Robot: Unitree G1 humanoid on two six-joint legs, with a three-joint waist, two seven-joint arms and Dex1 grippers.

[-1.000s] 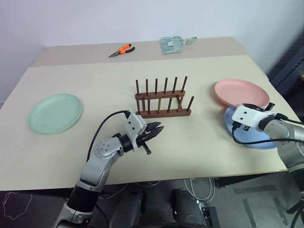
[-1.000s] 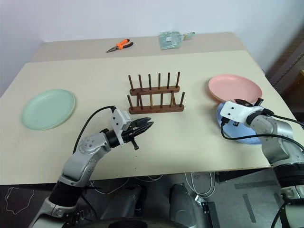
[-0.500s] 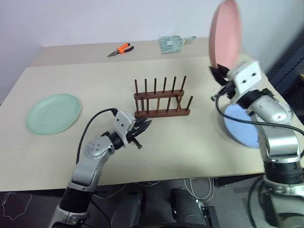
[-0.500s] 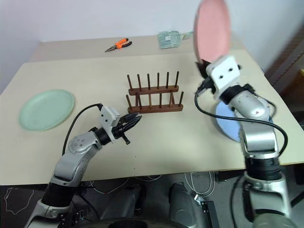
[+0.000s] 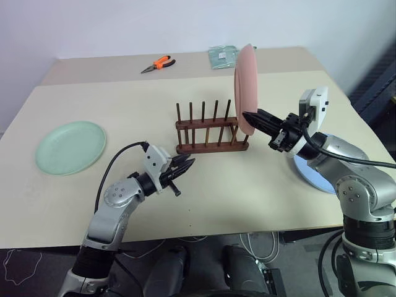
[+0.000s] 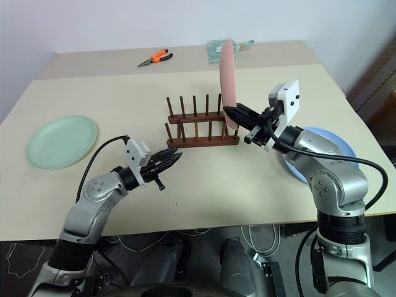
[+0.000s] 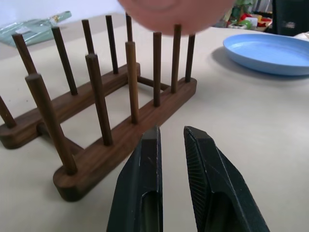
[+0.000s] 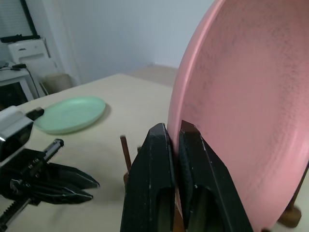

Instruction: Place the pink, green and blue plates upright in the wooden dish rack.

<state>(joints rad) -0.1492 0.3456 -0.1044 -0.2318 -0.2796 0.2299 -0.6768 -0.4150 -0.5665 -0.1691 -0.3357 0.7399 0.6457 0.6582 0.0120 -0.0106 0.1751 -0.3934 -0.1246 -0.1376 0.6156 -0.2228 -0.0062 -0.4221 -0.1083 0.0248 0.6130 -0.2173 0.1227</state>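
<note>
I see the pink plate [image 5: 246, 88] held upright on edge above the right end of the wooden dish rack [image 5: 212, 127], its lower rim pinched between the fingers of the right gripper [image 5: 246, 116], which is clenched on it. The rack stands near the middle of the beige table [image 5: 247, 185]. The blue plate [image 5: 312, 176] lies flat near the table's right edge, partly behind my right arm. The green plate [image 5: 70, 147] lies flat near the left edge, well apart from the rack. My left gripper [image 5: 185, 164] hangs just in front of the rack, pointing at it, its fingers nearly together with a narrow gap and holding nothing. Along the far edge I see orange-handled pliers [image 5: 158, 64] and a clear plastic packet [image 5: 224, 56]. A plain pale wall rises behind the table; cables lie on the dark floor below the near edge.
</note>
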